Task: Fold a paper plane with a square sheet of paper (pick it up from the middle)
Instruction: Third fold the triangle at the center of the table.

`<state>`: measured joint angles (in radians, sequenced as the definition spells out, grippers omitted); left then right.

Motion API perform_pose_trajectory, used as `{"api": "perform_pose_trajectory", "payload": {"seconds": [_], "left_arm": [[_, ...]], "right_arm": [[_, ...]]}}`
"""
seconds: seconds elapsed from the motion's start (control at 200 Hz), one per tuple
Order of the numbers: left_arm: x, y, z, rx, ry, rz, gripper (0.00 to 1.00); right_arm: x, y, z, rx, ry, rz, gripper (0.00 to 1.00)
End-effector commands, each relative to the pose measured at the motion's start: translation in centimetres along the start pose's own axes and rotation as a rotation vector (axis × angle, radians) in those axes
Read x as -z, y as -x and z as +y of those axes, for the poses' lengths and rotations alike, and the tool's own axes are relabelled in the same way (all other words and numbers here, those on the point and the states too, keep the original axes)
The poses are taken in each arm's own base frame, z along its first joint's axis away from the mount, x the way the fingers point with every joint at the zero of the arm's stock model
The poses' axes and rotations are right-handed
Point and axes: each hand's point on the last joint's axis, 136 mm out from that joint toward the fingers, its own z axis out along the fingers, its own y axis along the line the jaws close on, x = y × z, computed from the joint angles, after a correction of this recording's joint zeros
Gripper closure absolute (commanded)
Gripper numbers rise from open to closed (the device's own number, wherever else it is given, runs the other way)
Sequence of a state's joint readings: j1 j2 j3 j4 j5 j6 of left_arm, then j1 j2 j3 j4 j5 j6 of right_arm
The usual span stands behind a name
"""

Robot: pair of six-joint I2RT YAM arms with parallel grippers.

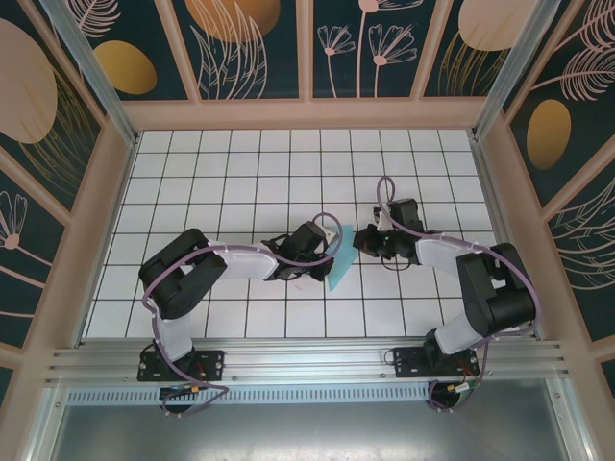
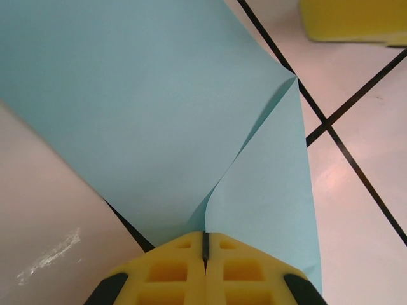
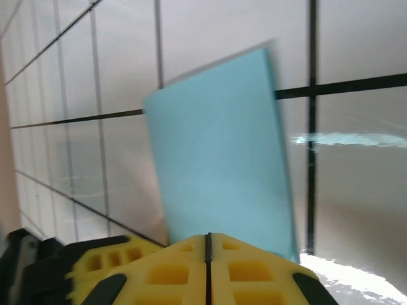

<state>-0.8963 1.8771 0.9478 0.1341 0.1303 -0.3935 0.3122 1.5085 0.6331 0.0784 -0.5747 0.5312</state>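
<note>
The square sheet of paper [image 1: 339,264] is light blue, folded, and resting on the white grid table between the two arms. My left gripper [image 1: 326,254] is shut on it. In the left wrist view the paper [image 2: 146,108] opens into two flaps from a crease that runs into the closed yellow jaws [image 2: 206,238]. My right gripper [image 1: 357,240] is shut, just right of the sheet's upper corner. In the right wrist view a flat blue face [image 3: 219,146] stands right in front of the closed tips [image 3: 208,236]. I cannot tell whether they touch it.
White tiles with black grid lines [image 1: 240,182] spread around both arms, inside a wooden frame [image 1: 106,221]. The left gripper's yellow fingers [image 3: 105,262] show low left in the right wrist view. The right gripper's yellow pads [image 2: 350,19] show top right in the left wrist view.
</note>
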Motion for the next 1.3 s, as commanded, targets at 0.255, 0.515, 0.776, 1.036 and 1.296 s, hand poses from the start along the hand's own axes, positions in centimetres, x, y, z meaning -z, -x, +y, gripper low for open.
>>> {"api": "perform_pose_trajectory", "payload": {"seconds": [0.255, 0.515, 0.776, 1.036, 1.296], "left_arm": [[0.4, -0.4, 1.0, 0.023, 0.053, 0.035, 0.86], [3.2, 2.6, 1.5, 0.073, 0.116, -0.072, 0.63], [5.4, 6.5, -1.5, 0.104, -0.015, -0.136, 0.78], [1.7, 3.8, -1.5, 0.148, -0.054, -0.005, 0.96], [-1.1, 0.7, 1.4, 0.196, 0.055, 0.065, 1.00]], "right_arm": [[-2.4, -4.0, -1.2, -0.046, 0.029, 0.102, 0.93], [-3.3, -5.0, -3.5, -0.026, -0.046, 0.150, 0.95], [-3.2, -4.4, -3.0, -0.004, -0.052, 0.145, 0.95], [-3.1, -4.0, -2.9, 0.006, -0.056, 0.136, 0.95], [-2.7, -3.2, -1.6, 0.033, -0.027, 0.123, 0.94]]}}
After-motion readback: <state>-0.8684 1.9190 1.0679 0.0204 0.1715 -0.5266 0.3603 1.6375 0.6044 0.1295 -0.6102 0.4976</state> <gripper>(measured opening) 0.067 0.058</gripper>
